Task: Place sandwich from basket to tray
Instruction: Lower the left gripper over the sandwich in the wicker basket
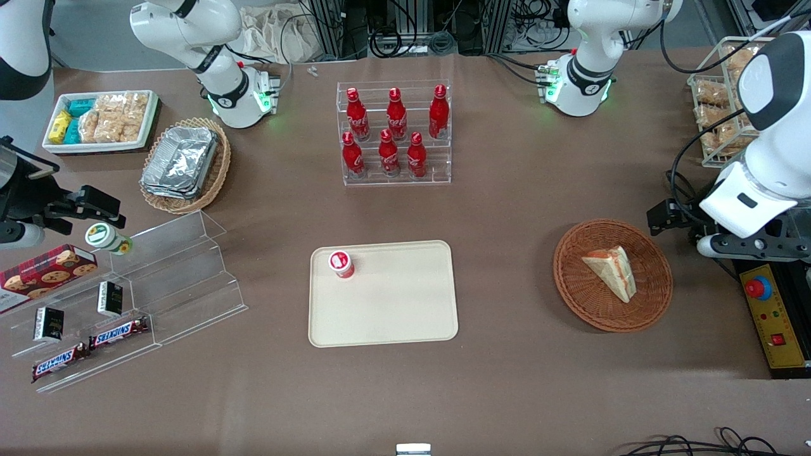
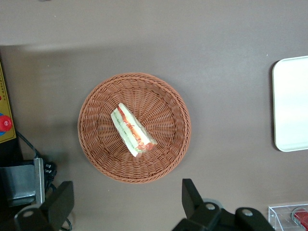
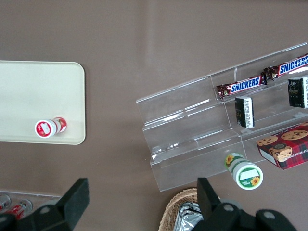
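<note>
the one sandwich (image 2: 133,130), a pale bread wedge with an orange-red filling edge, lies inside the round woven reddish-brown basket (image 2: 98,101). the gripper (image 2: 126,202) hangs above the table just beside the basket, its two dark fingers (image 2: 190,194) spread wide apart, holding nothing. the front view alone shows the smooth beige tray (image 1: 393,310) whole, well apart from the gripper, carrying one red-lidded cup (image 1: 341,263).
</note>
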Robot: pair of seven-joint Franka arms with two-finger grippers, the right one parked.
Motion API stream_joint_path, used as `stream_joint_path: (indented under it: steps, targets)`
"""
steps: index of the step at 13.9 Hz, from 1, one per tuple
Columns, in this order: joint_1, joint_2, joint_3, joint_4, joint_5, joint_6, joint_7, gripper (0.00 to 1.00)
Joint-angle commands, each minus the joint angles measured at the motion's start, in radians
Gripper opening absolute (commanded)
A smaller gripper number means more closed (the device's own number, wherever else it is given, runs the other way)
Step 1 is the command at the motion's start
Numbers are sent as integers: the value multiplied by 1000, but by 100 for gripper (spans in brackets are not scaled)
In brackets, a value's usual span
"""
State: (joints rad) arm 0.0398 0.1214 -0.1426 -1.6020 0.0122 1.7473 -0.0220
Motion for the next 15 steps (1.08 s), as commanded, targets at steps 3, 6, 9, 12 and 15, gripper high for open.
stream_joint_path:
  steps: [3, 6, 9, 12, 15]
  targets:
    - [11, 24, -8, 27, 2, -6, -13, 99]
    - [9, 41, 1, 22, 20, 0, -127, 99]
    - [9, 44, 3, -2, 42, 12, -385, 99]
    - [11, 47, 5, -97, 42, 121, -513, 99]
    - [8, 50, 3, -179, 51, 196, -679, 99]
